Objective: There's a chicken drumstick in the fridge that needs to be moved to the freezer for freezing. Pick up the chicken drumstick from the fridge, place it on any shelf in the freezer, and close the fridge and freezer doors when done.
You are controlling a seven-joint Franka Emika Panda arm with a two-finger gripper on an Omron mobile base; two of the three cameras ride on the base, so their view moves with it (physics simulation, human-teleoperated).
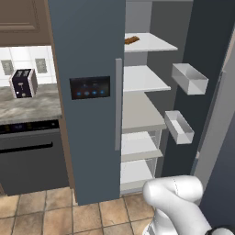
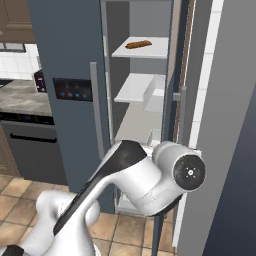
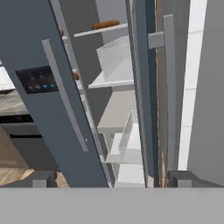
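**End effector wide open before the open fridge**

The end effector point(image 3: 109, 179) has its jaws fully spread and grips nothing; its dark tips flank the fridge opening. At 10 o'clock in the hand view stands the slightly open freezer door point(image 3: 48, 100), its dark panel point(image 3: 37, 79) lit blue. At 12 o'clock the fridge point(image 1: 142, 110) is open, white shelves bare, clear door bins point(image 1: 189, 78) near the centre. Farthest, a brown stick-shaped food point(image 2: 138, 44) lies on the top shelf point(image 2: 150, 50). I cannot tell where the chicken drumstick is. A toaster point(image 1: 24, 82) sits on the worktop point(image 1: 27, 108).

Matt slate-blue fridge and freezer doors point(image 1: 89, 46); seemingly clear-plastic bins point(image 1: 189, 78).
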